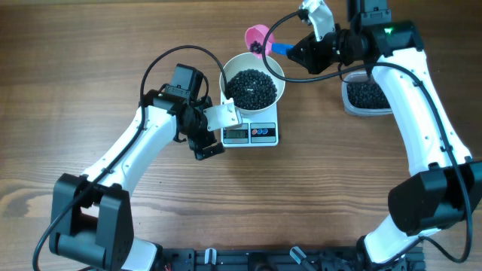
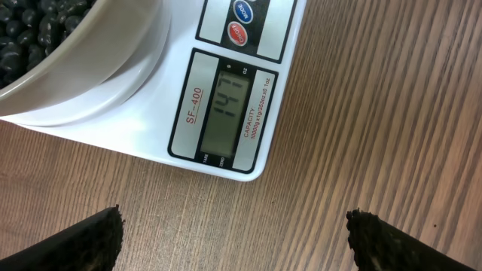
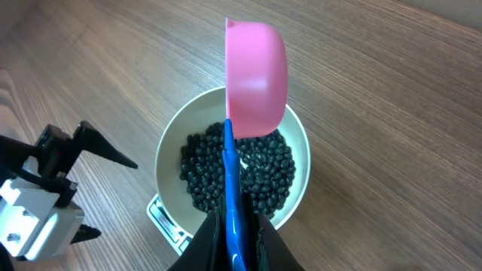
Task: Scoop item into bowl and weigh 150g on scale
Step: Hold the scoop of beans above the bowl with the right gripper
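I'm pinching the glossy pink scoop point(image 3: 256, 75) in my right gripper point(image 3: 233, 235) above the round bowl point(image 3: 169, 143) on the scale point(image 2: 151, 128); left gripper point(image 2: 233, 241) is gaping wide.

The bowl point(image 1: 224, 80) is sitting on the scale point(image 1: 265, 135), beans point(image 1: 252, 87) lying in it, scoop point(image 1: 257, 36) hanging over its far rim, tub point(image 1: 349, 103) sitting off to the right.

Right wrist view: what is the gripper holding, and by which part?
The pink scoop, by its blue handle: the right gripper is shut on the handle's end away from the cup. The left gripper is open, holding nothing.
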`<state>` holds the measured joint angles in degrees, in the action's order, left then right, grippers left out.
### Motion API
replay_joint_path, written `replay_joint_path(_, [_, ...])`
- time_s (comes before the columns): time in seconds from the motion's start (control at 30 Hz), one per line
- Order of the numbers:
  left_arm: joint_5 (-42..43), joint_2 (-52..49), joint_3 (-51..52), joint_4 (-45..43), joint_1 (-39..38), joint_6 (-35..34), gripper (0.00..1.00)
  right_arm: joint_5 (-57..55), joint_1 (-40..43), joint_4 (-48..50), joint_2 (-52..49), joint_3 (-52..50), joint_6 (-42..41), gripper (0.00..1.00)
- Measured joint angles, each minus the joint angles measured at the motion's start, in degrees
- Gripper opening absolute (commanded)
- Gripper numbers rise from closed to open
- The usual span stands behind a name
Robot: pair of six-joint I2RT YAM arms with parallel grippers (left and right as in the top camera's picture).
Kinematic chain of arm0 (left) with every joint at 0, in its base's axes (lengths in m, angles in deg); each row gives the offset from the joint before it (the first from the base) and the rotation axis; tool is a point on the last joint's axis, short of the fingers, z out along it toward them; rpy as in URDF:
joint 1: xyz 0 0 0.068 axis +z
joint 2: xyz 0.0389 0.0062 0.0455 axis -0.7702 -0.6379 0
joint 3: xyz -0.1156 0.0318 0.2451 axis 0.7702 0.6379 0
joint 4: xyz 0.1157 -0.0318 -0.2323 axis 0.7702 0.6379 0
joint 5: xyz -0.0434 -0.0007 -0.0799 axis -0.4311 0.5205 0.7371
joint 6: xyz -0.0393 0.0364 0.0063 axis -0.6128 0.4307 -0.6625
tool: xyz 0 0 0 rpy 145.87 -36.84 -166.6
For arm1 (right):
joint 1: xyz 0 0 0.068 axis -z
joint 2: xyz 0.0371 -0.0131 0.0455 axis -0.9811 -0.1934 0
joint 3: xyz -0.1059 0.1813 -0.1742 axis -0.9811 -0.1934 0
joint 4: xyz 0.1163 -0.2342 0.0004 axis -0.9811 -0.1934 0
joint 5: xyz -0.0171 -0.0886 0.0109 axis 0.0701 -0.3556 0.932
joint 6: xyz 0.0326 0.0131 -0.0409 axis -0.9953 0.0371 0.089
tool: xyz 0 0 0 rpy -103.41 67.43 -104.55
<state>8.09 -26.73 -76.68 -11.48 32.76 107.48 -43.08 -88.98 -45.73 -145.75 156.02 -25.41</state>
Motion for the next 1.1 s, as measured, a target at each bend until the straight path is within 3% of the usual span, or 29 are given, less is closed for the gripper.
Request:
replay_joint_path(0.5, [0.0, 0.0, 0.0, 0.0, 0.0, 0.0, 1.00, -2.9, -0.2, -4.6, 0.0, 0.0, 3.7, 0.04])
replay_joint_path(0.93, [0.0, 0.0, 0.0, 0.0, 0.0, 0.0, 1.00, -7.9, -0.2, -3.5, 0.0, 0.0, 1.2, 0.04])
replay_joint_path(0.97, [0.0, 0.0, 0.0, 0.0, 0.0, 0.0, 1.00, -7.4, -0.2, -3.4, 0.0, 0.0, 1.2, 0.11])
replay_joint_path(1.0, [0.0, 0.0, 0.0, 0.0, 0.0, 0.0, 1.00, -6.8, -0.2, -3.4, 0.0, 0.0, 1.2, 0.11])
replay_joint_path(1.03, [0.0, 0.0, 0.0, 0.0, 0.0, 0.0, 1.00, -6.6, -0.2, -3.4, 0.0, 0.0, 1.5, 0.04])
replay_joint_path(1.1, [0.0, 0.0, 0.0, 0.0, 0.0, 0.0, 1.00, -6.6, -0.2, -3.2, 0.0, 0.0, 1.9, 0.04])
